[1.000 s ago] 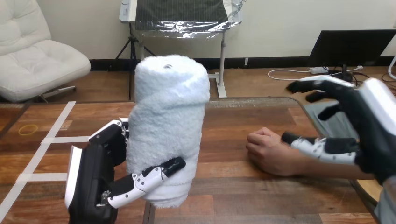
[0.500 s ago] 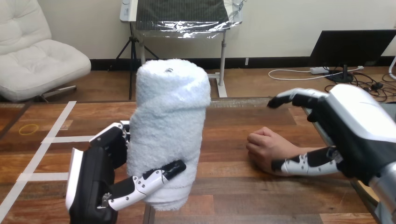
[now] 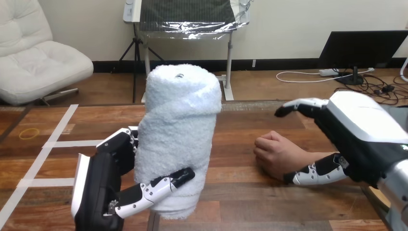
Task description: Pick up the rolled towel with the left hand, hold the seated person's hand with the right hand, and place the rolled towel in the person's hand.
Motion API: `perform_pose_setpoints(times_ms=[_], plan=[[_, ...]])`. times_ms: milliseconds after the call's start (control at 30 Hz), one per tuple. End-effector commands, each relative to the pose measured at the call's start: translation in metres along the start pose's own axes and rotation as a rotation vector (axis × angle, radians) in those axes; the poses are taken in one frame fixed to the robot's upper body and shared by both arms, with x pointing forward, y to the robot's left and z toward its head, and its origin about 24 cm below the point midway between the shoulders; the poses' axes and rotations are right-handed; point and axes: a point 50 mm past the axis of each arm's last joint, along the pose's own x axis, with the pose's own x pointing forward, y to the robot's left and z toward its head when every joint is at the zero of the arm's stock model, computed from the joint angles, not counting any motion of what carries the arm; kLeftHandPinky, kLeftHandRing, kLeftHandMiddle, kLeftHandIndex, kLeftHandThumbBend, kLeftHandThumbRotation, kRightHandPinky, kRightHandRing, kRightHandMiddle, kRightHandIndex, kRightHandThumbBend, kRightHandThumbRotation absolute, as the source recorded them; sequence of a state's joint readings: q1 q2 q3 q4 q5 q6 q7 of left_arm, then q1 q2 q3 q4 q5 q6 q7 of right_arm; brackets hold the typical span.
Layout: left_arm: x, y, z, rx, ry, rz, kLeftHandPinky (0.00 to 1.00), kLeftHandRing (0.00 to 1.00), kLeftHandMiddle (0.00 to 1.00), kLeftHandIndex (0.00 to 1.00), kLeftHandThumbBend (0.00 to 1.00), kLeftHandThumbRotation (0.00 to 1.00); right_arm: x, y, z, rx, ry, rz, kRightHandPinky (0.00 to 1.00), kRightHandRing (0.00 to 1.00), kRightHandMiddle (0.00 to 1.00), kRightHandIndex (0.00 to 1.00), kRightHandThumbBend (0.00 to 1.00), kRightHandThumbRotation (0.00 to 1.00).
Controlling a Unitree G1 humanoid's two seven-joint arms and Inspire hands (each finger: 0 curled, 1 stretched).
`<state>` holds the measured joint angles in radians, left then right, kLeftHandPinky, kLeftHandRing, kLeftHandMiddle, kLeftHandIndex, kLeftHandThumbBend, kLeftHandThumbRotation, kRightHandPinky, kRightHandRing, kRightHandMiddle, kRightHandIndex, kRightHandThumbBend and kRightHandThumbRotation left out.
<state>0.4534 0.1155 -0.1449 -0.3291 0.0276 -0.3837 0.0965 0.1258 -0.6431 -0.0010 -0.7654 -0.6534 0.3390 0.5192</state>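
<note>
The left hand (image 3: 98,187) sits low at the view's left, its white-shelled back toward the left. It grips the towel (image 3: 179,130), with its thumb (image 3: 154,190) curled across the roll's lower front and its fingers (image 3: 120,142) wrapped round the roll's left side. The towel is white and thick; it stands upright, leaning slightly right, with its rolled end on top. Its lower end is near the near edge of the table (image 3: 240,192), and I cannot tell whether it touches the wood.

The person's hand (image 3: 275,155) lies on the table to the right of the towel and apart from it; it is a loose fist, fingers curled in.

The right hand (image 3: 358,137) comes in from the view's right, over the person's wrist (image 3: 302,162). It is spread wide and closed on nothing; the fingers (image 3: 296,107) reach forward above the far side of the wrist, with their tips in the air. The thumb (image 3: 315,174) points left; in the view it overlaps the near edge of the wrist, and I cannot tell whether it touches. The wrist shows between thumb and fingers.

Strips of white tape (image 3: 72,143) cross the table's left part; a yellow ring (image 3: 29,133) lies flat beyond them, near the left edge.
</note>
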Motion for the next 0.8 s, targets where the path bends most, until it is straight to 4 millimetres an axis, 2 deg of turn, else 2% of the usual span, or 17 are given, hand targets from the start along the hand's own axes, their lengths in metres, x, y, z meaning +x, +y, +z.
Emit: perform_pose_setpoints(times_ms=[0, 767], plan=[[0.0095, -0.0051, 0.0126, -0.04, -0.099, 0.017, 0.35, 0.36, 0.41, 0.51, 0.63, 0.05, 0.0069, -0.0143, 0.0024, -0.092, -0.02, -0.025, 0.77, 0.89, 0.87, 0.81, 0.86, 0.0], [0.0147, 0.0021, 0.016, -0.037, -0.119, -0.021, 0.33, 0.37, 0.43, 0.52, 0.62, 0.07, 0.015, -0.0177, -0.0023, -0.189, 0.024, 0.052, 0.8, 0.9, 0.88, 0.83, 0.89, 0.0]])
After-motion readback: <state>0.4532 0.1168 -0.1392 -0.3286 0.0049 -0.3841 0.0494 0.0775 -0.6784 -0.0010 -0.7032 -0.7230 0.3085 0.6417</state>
